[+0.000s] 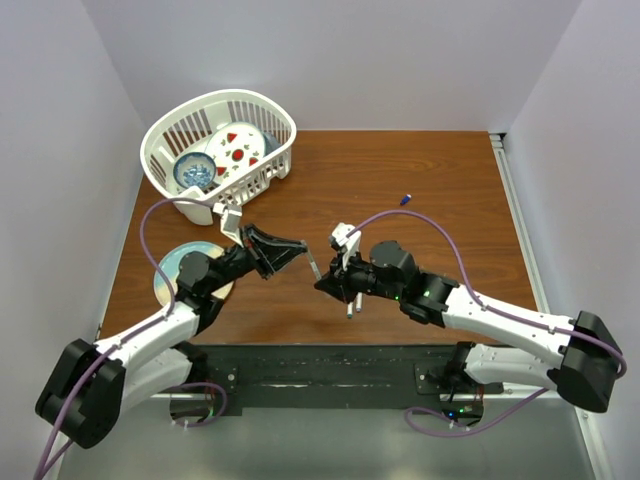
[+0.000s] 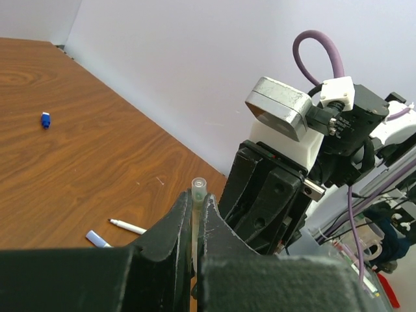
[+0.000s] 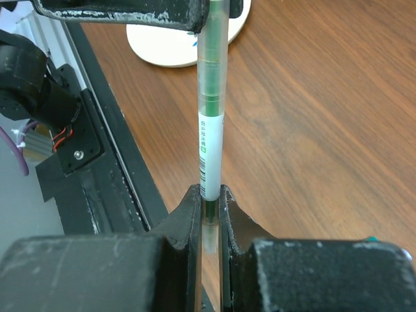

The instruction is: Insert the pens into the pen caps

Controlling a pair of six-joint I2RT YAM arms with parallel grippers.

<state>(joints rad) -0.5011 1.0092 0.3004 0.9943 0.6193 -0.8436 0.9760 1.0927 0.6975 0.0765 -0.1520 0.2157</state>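
right gripper (image 3: 208,194) is clenched on a slim marker pen with a white label and green core (image 3: 210,130), pointing straight ahead into the left gripper (image 2: 197,201). that one's clamped on a pale see-through tube end (image 2: 198,185), probably the same pen. i reckon it's braced for capping. a tiny blue plastic cap (image 2: 45,120) sits further out and to its right on the wooden counter (image 2: 97,162).

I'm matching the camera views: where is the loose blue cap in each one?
Top external: blue cap on the table, right of centre, in the far half.
Left wrist: upper left, on the wood.
Right wrist: not in it.
Shared landmark: the brown wooden table.
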